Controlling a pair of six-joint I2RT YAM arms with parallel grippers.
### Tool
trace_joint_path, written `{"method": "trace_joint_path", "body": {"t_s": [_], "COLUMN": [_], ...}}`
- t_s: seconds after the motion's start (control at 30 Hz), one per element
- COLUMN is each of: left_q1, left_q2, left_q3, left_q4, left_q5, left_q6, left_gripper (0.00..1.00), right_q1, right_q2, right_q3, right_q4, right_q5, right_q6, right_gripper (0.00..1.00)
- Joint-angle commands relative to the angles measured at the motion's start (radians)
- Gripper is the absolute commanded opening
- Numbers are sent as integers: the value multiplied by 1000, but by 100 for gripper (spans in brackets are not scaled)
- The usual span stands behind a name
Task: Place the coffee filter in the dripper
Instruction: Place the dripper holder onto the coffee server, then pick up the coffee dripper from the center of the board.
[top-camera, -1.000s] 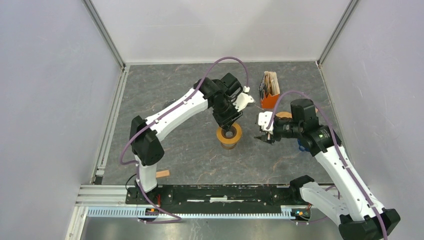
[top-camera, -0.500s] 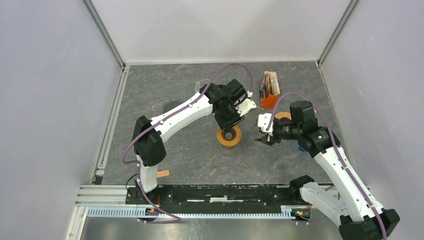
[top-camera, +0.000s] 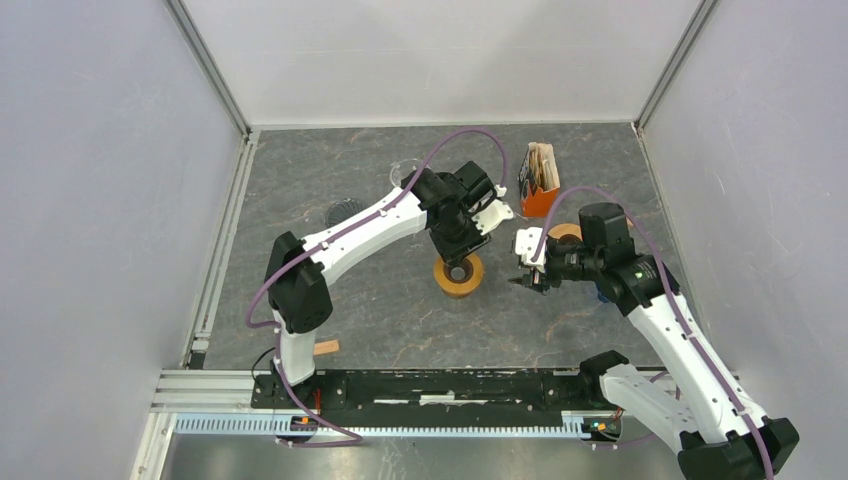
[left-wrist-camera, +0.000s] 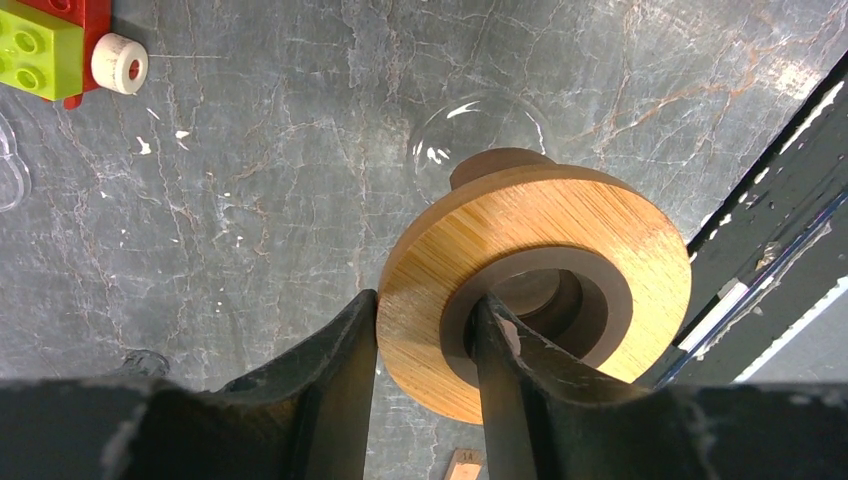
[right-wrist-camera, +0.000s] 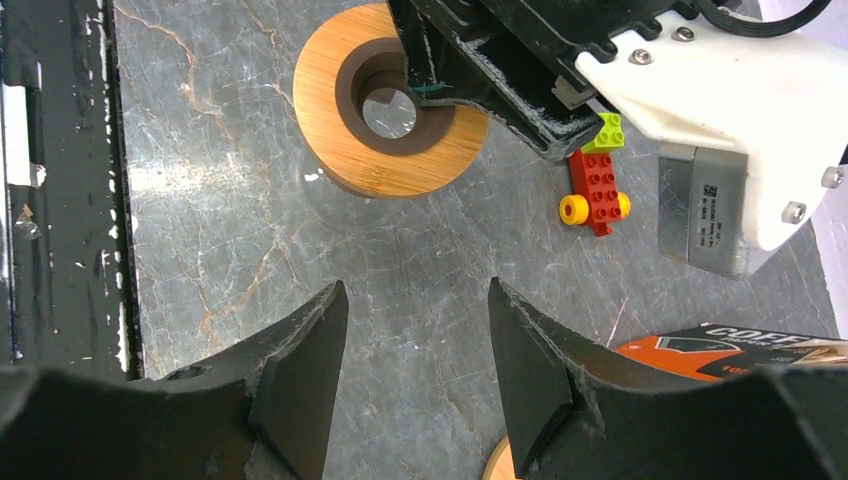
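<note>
We see the dripper (left-wrist-camera: 560, 230), a bamboo disc round a dark collar, standing on clear glass, its rim clenched by the left gripper (left-wrist-camera: 425, 305) (one finger inside), the right gripper (right-wrist-camera: 415, 290) agape nearby.

You are looking at a dripper (left-wrist-camera: 545, 215) whose wide ring is showing light wood with fine grain, smooth and a little shiny. Its inner collar is looking dark brown and matt. Clear glass (left-wrist-camera: 470, 130) is shining under it. The table (left-wrist-camera: 250, 200) is looking like grey stone with thin veins. The left gripper (left-wrist-camera: 428, 310) is showing black, rough, matt plastic fingers (left-wrist-camera: 320, 380). The toy bricks (right-wrist-camera: 596, 190) are looking like glossy plastic.
</note>
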Motion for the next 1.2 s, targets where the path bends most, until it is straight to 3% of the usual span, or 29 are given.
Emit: {"method": "trace_joint_path", "body": {"t_s": [0.0, 0.57, 1.17], "left_q1": [-7, -7, -1], "left_q2": [-16, -94, -216], "left_q3": [4, 9, 54], "left_q4": [26, 26, 53], "left_q5": [7, -50, -181], "left_q6": [-45, -24, -4], "left_gripper": [49, 83, 93], "right_q1": [1, -17, -22], "right_q2": [-16, -32, 49], "right_q3": [-30, -61, -8], "right_q4": [47, 77, 108], "right_q5": [26, 43, 92], "right_q6": [30, 62, 111], "right_gripper": [60, 60, 66]}}
